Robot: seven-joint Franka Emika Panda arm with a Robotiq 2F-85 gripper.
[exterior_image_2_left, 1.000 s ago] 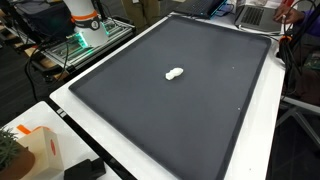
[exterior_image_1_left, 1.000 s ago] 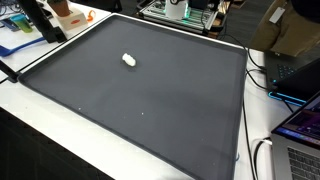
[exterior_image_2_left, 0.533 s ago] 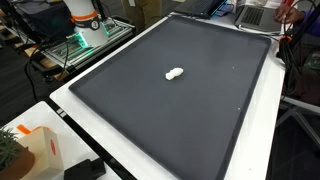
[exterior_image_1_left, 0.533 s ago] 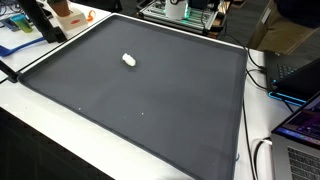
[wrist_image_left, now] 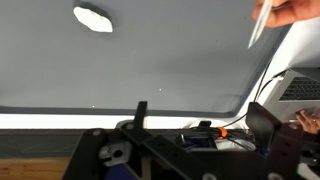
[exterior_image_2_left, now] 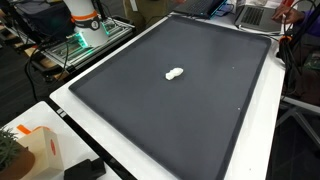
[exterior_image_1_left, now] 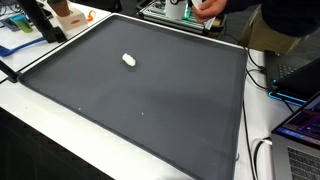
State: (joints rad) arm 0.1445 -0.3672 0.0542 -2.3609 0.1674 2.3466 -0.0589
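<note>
A small white oblong object (exterior_image_1_left: pixel 129 59) (exterior_image_2_left: pixel 174 73) lies alone on a large dark grey mat (exterior_image_1_left: pixel 160 100) (exterior_image_2_left: pixel 200 100). It shows in the wrist view's top left corner (wrist_image_left: pixel 93 18). My gripper (wrist_image_left: pixel 200 118) is open, seen only in the wrist view. Its two dark fingers (wrist_image_left: pixel 140 112) stand wide apart above the mat's near edge, with nothing between them. It is far from the white object. At the mat's far side, a person's hand (wrist_image_left: pixel 290 10) holds a thin white stick (wrist_image_left: pixel 259 25).
The person's arm (exterior_image_1_left: pixel 250 15) reaches in over the mat's far corner. Laptops (exterior_image_1_left: pixel 300 125) and cables (exterior_image_1_left: pixel 262 150) sit along one side. An orange-and-white box (exterior_image_2_left: pixel 30 145) stands at a table corner. The robot base (exterior_image_2_left: pixel 85 15) stands by a wire rack.
A person's hand and dark-sleeved arm have come into view at the mat's far corner. The white object has not moved, but my gripper has risen and shifted a little.
</note>
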